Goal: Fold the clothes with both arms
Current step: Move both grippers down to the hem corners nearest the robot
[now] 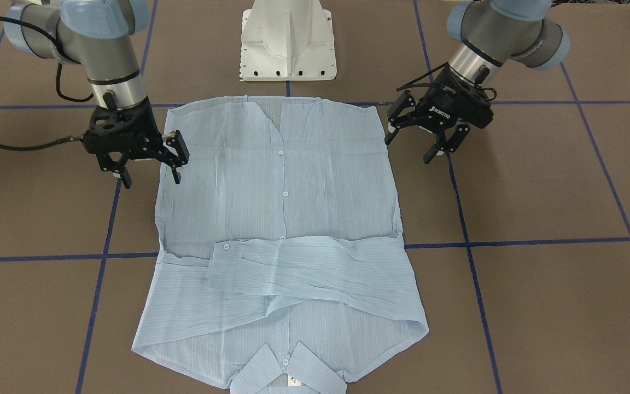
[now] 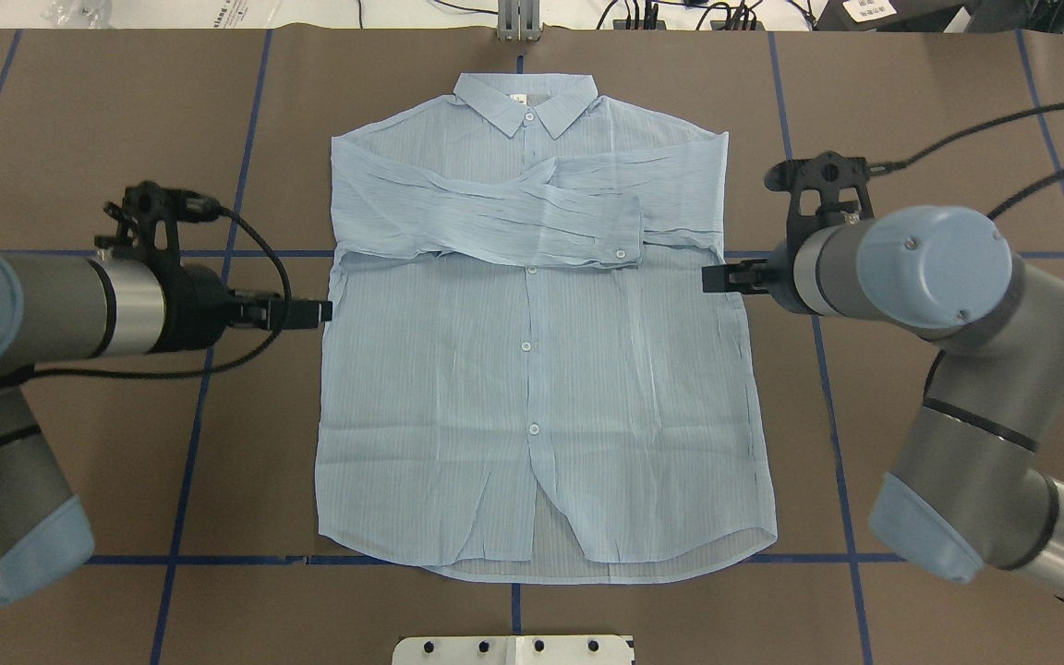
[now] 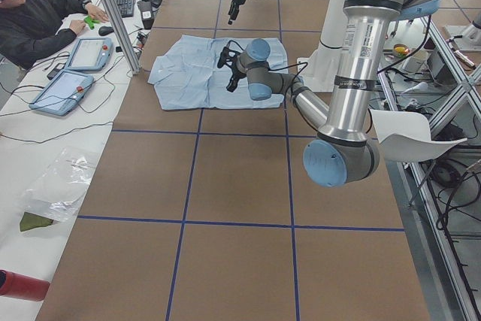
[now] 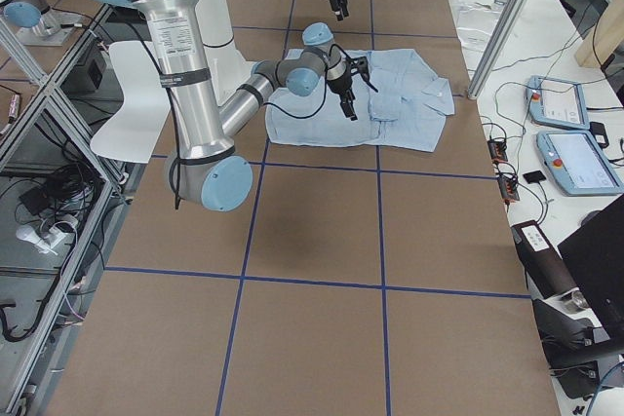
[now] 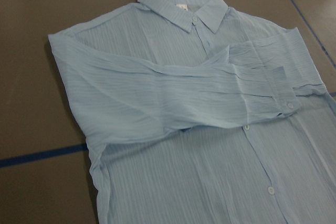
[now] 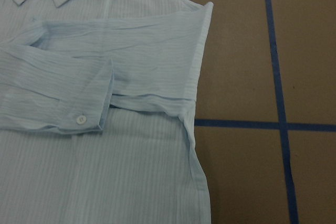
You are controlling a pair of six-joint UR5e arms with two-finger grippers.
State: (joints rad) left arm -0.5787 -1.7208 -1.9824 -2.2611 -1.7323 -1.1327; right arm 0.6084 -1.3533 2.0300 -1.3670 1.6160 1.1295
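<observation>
Evidently limp and light, the pale blue striped button-up shirt (image 1: 293, 208) wants pinching at its side edges; beside them, the black left gripper (image 1: 409, 149) and black right gripper (image 1: 151, 179) hang spread, empty.

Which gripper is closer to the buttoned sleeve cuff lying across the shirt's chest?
Right. The right gripper is beside the shirt edge nearest the sleeve cuff; the left gripper is beside the opposite edge, with the shirt's body between.
</observation>
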